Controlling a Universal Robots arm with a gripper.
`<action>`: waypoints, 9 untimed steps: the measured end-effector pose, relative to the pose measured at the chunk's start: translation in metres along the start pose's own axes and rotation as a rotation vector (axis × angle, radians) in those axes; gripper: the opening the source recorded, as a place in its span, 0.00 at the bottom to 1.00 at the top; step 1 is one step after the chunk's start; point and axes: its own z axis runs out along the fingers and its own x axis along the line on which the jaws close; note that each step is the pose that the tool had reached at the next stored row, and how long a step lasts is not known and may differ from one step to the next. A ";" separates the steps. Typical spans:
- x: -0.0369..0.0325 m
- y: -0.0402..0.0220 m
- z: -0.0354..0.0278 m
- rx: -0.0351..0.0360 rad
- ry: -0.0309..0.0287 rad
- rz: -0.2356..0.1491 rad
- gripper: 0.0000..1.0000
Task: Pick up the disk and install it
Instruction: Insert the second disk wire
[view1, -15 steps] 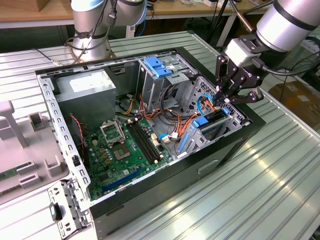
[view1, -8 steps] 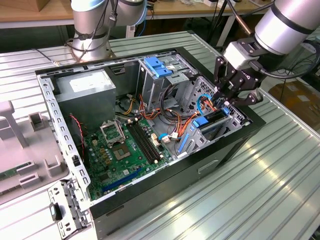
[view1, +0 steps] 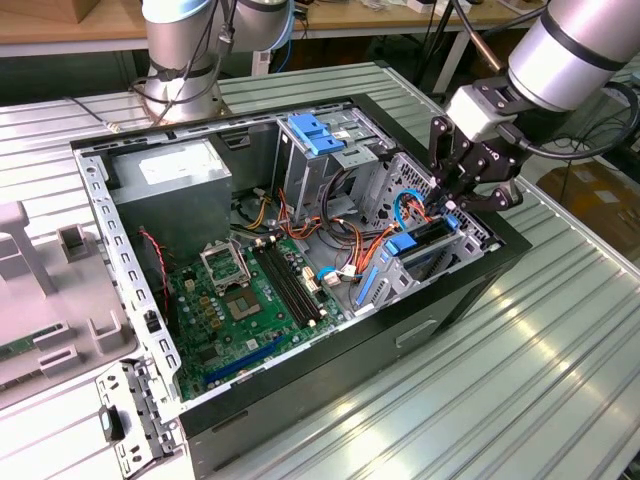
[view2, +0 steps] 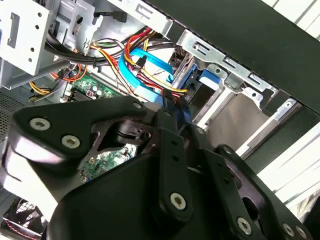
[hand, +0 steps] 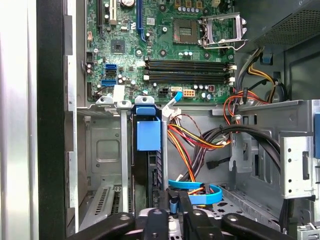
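Open computer case (view1: 300, 400) on ribbed table (view1: 560, 380), pincer (view1: 447, 207) nearly closed beside the disk (hand: 156, 172), disk standing upright in the bay beside the motherboard (view1: 240, 300), blue rail (hand: 148, 135) showing

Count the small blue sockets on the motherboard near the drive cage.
2. Both sit together on the motherboard in the first wrist view: one nearer the drive cage, the other beside it. Cables may hide more.

surface: ribbed metal table (view1: 560, 380) | on it: open computer case (view1: 420, 330); grey fixture (view1: 50, 300)
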 end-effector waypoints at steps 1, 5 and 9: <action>0.0000 0.0000 0.0001 0.0000 -0.0001 0.000 0.16; 0.0000 0.0000 0.0002 0.0000 -0.0001 0.000 0.16; 0.0000 0.0000 0.0004 0.0000 0.0000 0.000 0.16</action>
